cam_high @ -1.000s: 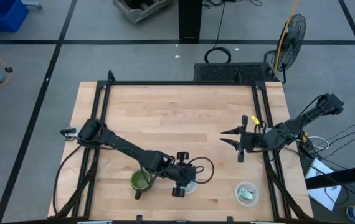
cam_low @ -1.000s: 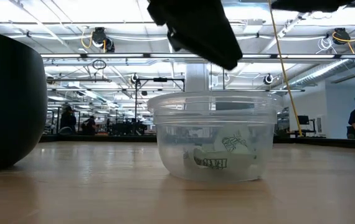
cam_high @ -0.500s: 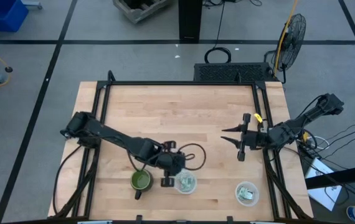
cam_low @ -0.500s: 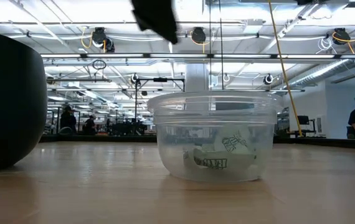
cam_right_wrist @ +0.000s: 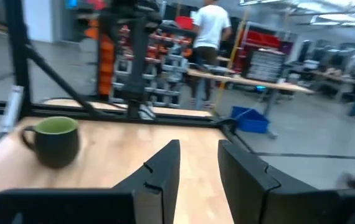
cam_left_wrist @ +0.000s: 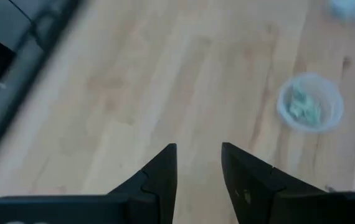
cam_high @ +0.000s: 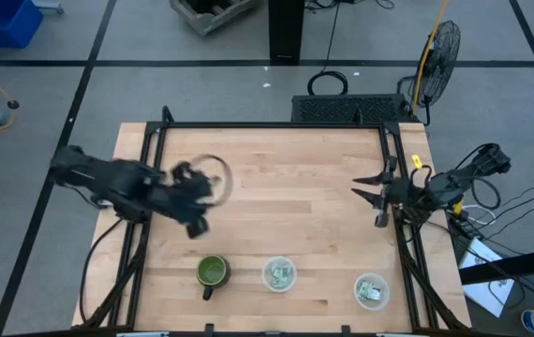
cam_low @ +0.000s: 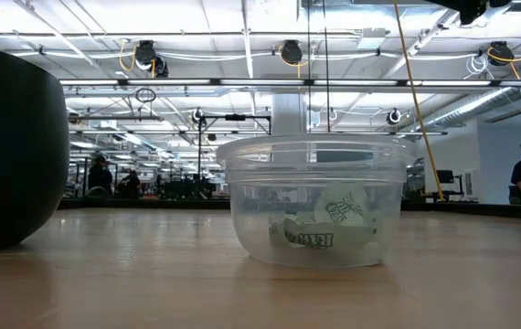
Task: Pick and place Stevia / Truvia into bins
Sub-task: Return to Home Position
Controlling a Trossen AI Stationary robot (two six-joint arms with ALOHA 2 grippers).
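Two clear cups stand near the table's near edge: the middle cup [cam_high: 279,274] and the right cup [cam_high: 371,290]. Pale green-and-white packets [cam_high: 280,273] lie inside both. The low view shows the middle cup [cam_low: 313,201] close up, with packets [cam_low: 329,224] on its bottom. My left gripper [cam_high: 209,195] hovers open over the table's left half, well away from the cups; its wrist view shows open fingers [cam_left_wrist: 199,165] over bare wood and a cup [cam_left_wrist: 309,102] farther off. My right gripper [cam_high: 361,187] hangs open by the right edge, holding nothing [cam_right_wrist: 198,162].
A dark green mug [cam_high: 211,272] stands left of the middle cup, and it fills the low view's left side [cam_low: 14,146]. A black frame rail [cam_high: 155,159] runs along the table's sides. Bare wood lies across the table's middle and far half. People stand in the room beyond.
My left gripper has risen from over the middle cup and swung back toward the table's left and far edges. My right gripper has drawn a little toward the right edge. The packets in the middle cup have kept their place.
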